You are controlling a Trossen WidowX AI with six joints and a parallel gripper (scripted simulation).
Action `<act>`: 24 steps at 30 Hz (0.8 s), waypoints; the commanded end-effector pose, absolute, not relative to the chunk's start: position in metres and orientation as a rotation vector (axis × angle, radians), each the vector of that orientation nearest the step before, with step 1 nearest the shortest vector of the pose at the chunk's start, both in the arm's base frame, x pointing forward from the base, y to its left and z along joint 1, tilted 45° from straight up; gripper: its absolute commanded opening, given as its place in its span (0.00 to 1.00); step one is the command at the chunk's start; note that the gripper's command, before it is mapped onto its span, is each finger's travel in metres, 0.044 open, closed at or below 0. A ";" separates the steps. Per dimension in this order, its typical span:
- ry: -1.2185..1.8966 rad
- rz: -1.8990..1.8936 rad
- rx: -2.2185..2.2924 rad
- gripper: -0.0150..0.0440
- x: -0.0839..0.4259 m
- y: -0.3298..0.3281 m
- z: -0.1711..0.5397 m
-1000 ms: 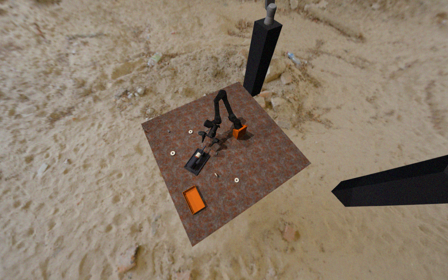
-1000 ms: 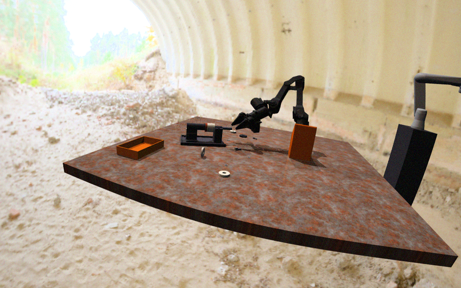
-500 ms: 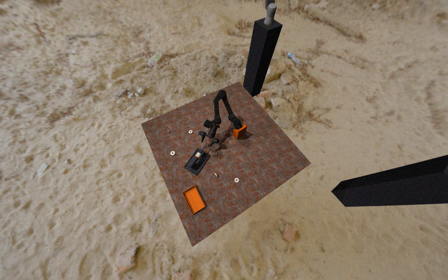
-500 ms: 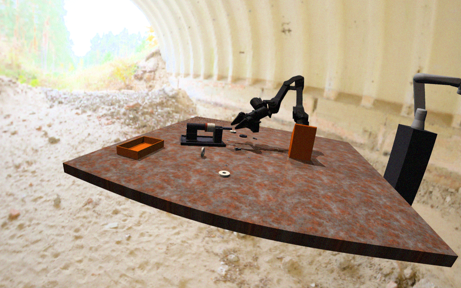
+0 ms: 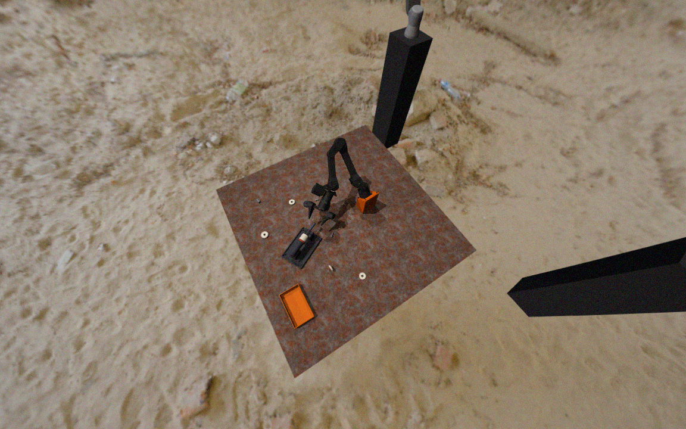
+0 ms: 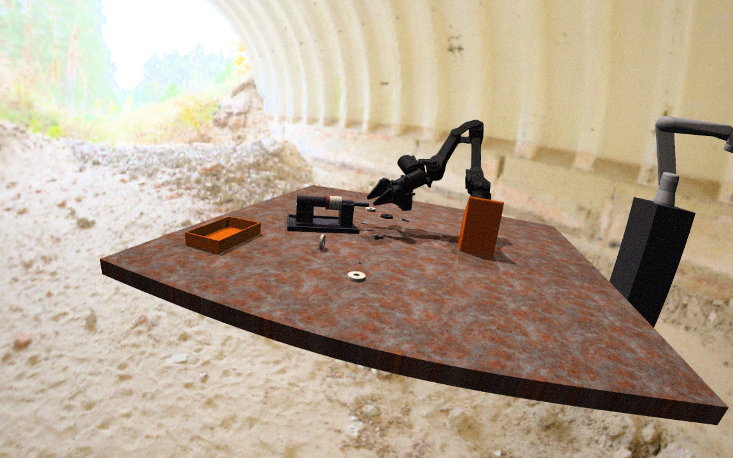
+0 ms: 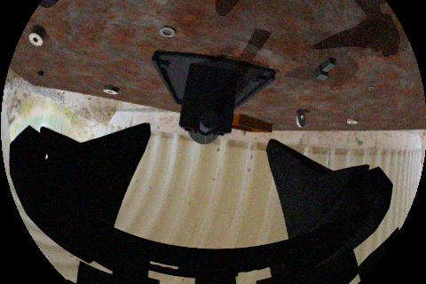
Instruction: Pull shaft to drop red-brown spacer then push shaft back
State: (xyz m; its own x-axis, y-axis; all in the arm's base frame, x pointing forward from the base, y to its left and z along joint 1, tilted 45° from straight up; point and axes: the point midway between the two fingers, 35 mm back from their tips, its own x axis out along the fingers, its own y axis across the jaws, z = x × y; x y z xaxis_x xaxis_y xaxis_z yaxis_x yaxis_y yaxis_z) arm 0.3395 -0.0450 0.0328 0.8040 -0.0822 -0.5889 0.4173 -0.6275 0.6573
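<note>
The dark housing block [image 6: 303, 212] stands on a black base [image 6: 323, 229] [image 7: 170, 77]. The red-brown spacer [image 6: 328, 201] sits beside its dark cylindrical part, with pale spacers [image 6: 335, 202] [image 5: 303, 236] next to it. The shaft [image 6: 361, 204] [image 7: 209, 122] sticks out through the smaller support [image 6: 345, 215] [image 7: 208, 93] toward my gripper. My gripper [image 5: 315, 219] [image 6: 371, 200] [image 7: 211, 138] is open and empty, just beyond the shaft's free end and slightly above it in the exterior view. In the wrist view the shaft end shows between the spread fingers. The spacers are hidden there.
An orange tray [image 5: 297, 306] [image 6: 203, 243] lies beyond the housing. Loose pale rings [image 5: 362, 275] [image 6: 356, 276] and a dark ring [image 6: 386, 216] lie about; one ring [image 6: 322, 242] stands on edge near the base. An orange block [image 5: 367, 202] [image 6: 480, 228] stands at my arm's foot.
</note>
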 end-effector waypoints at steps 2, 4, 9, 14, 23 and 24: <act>0.235 -0.746 2.139 1.00 0.340 -0.046 0.034; 0.235 -0.746 2.139 1.00 0.340 -0.046 0.034; 0.235 -0.746 2.139 1.00 0.344 -0.047 0.032; 0.235 -0.745 2.139 1.00 0.350 -0.048 0.028; 0.235 -0.745 2.139 1.00 0.362 -0.049 0.021; 0.235 -0.745 2.139 1.00 0.363 -0.049 0.020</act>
